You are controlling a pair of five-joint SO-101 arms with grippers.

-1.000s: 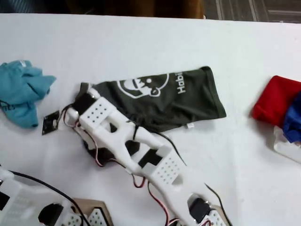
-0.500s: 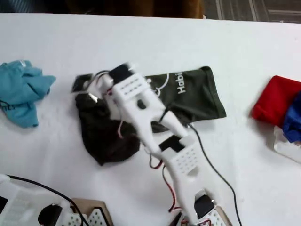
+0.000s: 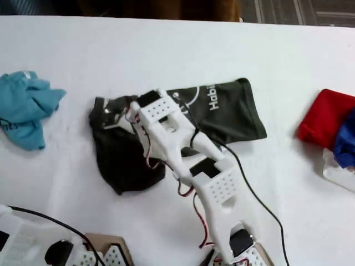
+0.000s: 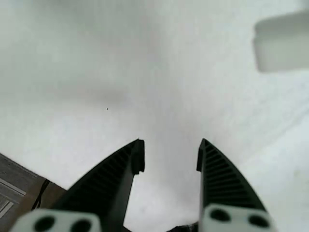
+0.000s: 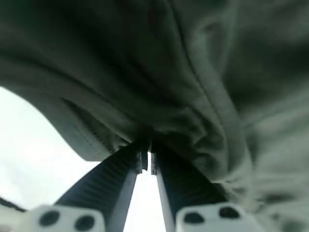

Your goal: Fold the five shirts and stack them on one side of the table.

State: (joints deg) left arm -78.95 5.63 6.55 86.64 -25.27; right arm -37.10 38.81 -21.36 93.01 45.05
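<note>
**Right tool pinched on the dark shirt, left tool open over bare worktop**

The worktop (image 3: 166, 50) is bare along its whole far edge. There are also open strips between the teal shirt and the dark shirt, and between the dark shirt and the pile at the right edge. The near edge is the crowded one: the left arm (image 3: 28, 241) sits at the near left corner, and the right arm (image 3: 216, 191) comes up from the near edge around the middle.

At the left edge the teal shirt (image 3: 25, 108) lies crumpled, well apart from both arms. The left tool (image 4: 169, 154) hangs over bare white worktop, jaws spread apart with nothing between them.

The dark shirt (image 3: 222, 113) lies in the middle of the worktop. Its right part is flat with a white print facing up, and its left part is bunched into a lump toward the near edge. The right arm slants from the near edge across the shirt to its left end. There the right tool (image 5: 147, 157) has its jaws brought together on a fold of the dark cloth, which drapes over and around the fingertips.

At the right edge the red shirt (image 3: 324, 117) sits bundled, with the blue shirt (image 3: 346, 138) touching it on the near side. A white item (image 3: 337, 173) lies under the blue one; I cannot tell what it is.
</note>
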